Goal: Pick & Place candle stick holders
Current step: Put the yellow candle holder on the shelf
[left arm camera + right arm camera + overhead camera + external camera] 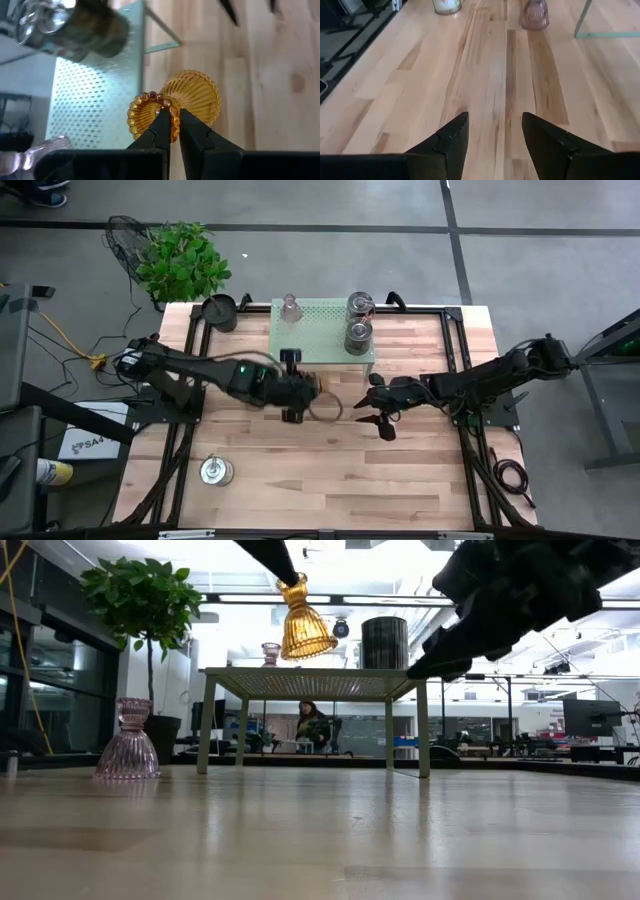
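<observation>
Pale wood surface (400, 460), grey floor all round, a leafy plant (182, 262) at the far corner. On the perforated green stand (318, 340) sit two grey metal holders (359, 320) and a pink glass holder (291, 308); a black pot (220, 312) is beside it. Left gripper (171, 131) pinches the amber holder (175, 106) by its top rim, lifted clear. Right gripper (492, 135) hangs partly open nearby. Another pink holder (128, 740) stands low, possibly near the left gripper.

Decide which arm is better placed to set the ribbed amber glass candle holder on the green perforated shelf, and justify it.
Left. The left gripper already pinches the ribbed amber glass candle holder, lifted beside the green perforated shelf. The right gripper hangs open and empty.
</observation>
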Controlling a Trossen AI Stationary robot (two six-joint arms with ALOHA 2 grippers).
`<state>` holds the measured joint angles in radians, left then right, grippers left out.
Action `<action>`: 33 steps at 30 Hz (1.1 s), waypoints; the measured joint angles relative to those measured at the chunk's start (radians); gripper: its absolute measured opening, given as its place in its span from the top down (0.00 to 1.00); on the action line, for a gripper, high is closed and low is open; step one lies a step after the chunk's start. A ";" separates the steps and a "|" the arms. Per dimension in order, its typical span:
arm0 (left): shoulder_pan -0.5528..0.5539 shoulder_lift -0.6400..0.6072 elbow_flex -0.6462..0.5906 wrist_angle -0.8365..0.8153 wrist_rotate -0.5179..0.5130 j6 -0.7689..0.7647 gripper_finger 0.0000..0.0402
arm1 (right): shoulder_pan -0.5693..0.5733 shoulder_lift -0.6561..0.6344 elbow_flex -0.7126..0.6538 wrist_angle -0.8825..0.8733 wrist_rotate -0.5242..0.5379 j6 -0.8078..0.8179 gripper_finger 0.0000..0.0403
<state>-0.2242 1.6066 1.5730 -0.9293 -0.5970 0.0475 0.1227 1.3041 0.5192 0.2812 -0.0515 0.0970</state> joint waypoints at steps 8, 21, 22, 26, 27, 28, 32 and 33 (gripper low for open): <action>0.145 0.000 0.125 -0.083 0.012 0.005 0.97 | 0.044 0.000 -0.011 0.000 0.000 -0.009 0.56; 0.363 0.000 0.258 -0.278 0.132 -0.164 0.97 | 0.064 0.001 -0.011 0.000 0.057 -0.018 0.56; 0.375 0.000 0.261 -0.300 0.141 -0.182 0.97 | 0.064 0.001 -0.011 0.000 0.057 -0.018 0.56; 0.410 0.000 0.262 -0.362 0.170 -0.238 0.97 | 0.064 0.001 -0.011 0.000 0.057 -0.017 0.56; 0.417 0.000 0.262 -0.373 0.172 -0.244 0.97 | 0.064 0.001 -0.011 0.001 0.057 -0.017 0.56; 0.421 0.000 0.262 -0.375 0.172 -0.247 0.97 | 0.064 0.001 -0.011 0.001 0.060 -0.017 0.56; 0.438 0.001 0.262 -0.372 0.174 -0.255 0.97 | 0.064 0.001 -0.011 0.001 0.073 -0.015 0.56; 0.442 0.005 0.263 -0.372 0.174 -0.256 0.97 | 0.064 0.001 -0.011 0.001 0.073 -0.015 0.56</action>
<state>0.2176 1.6119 1.8358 -1.3017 -0.4228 -0.2081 0.1864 1.3048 0.5087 0.2819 0.0216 0.0818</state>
